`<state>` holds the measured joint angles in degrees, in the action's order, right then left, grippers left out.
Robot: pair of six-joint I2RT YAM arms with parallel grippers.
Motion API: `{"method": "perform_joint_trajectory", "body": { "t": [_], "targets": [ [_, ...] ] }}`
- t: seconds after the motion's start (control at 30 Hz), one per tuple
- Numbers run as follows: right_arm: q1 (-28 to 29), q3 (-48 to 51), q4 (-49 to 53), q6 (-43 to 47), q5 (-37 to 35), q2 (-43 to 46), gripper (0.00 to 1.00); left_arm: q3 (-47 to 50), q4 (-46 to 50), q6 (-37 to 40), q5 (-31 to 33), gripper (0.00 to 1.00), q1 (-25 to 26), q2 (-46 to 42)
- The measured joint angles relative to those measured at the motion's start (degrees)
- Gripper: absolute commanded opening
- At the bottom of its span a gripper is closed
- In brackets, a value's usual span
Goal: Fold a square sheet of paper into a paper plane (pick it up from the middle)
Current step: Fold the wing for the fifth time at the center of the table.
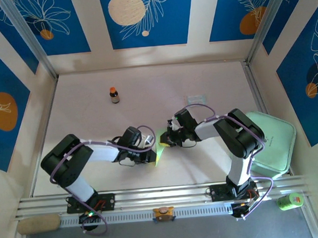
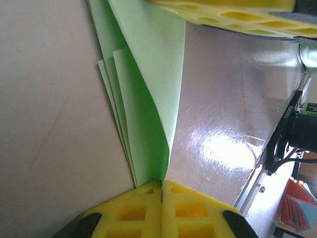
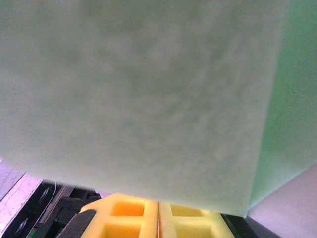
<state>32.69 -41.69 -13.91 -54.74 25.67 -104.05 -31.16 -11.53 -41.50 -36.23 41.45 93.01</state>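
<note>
left arm (image 1: 103,152), right arm (image 1: 232,132) reach inward, wrists close; both jaws clamped tight.

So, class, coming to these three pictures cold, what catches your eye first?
The folded green paper at mid-table, pinched between the left gripper and the right gripper, both shut on it. Next come the small brown bottle standing alone farther back, and the mint green tray at the table's right edge.
</note>
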Motion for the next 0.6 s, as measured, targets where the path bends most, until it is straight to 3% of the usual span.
{"method": "perform_joint_trajectory", "body": {
  "t": [0.07,0.13,0.3,0.4,0.47,0.6],
  "targets": [
    [0.11,0.02,-0.07,-0.17,-0.15,0.0,0.09,0.33,-0.09,-0.09,0.09,0.11,0.0,-0.35],
    [0.24,0.02,-0.15,-0.24,-0.24,0.0,0.09,0.66,-0.42,-0.17,0.07,0.1,0.0,-0.63],
    [0.33,0.02,-0.17,-0.37,-0.39,0.0,0.09,1.75,-0.42,-0.52,0.09,0.0,0.04,-1.53],
    [0.33,0.02,-0.17,-0.37,-0.39,0.0,0.09,1.88,-0.39,-0.57,0.09,0.0,0.04,-1.7],
    [0.33,0.02,-0.17,-0.39,-0.39,0.0,0.09,1.92,-0.42,-0.57,0.09,0.08,0.04,-1.7],
    [0.33,0.02,-0.17,-0.39,-0.39,0.0,0.09,2.1,-0.37,-0.57,0.11,0.12,0.04,-2.01]
  ]
}}
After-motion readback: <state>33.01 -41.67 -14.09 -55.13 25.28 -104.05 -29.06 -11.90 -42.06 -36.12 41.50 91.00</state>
